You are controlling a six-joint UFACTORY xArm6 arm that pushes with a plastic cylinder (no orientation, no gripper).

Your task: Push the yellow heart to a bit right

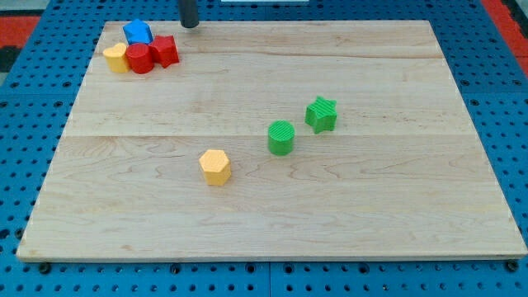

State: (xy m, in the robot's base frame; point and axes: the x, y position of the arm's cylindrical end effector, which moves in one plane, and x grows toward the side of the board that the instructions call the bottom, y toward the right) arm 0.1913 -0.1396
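Approach step, no contact yet: my tip (190, 25), a bare rod with no claw to open or close, well up and right of the yellow heart (116, 58). Heart at the board's top-left corner, pressed against a red block (140, 58) on its right. Next: circle to the heart's left, then nudge rightward, probably shoving the red block too

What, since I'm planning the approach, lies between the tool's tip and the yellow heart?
In the camera view, the blue block, a round red block and an angular red block crowd between my tip and the yellow heart.

my tip (190, 25), dark round rod end
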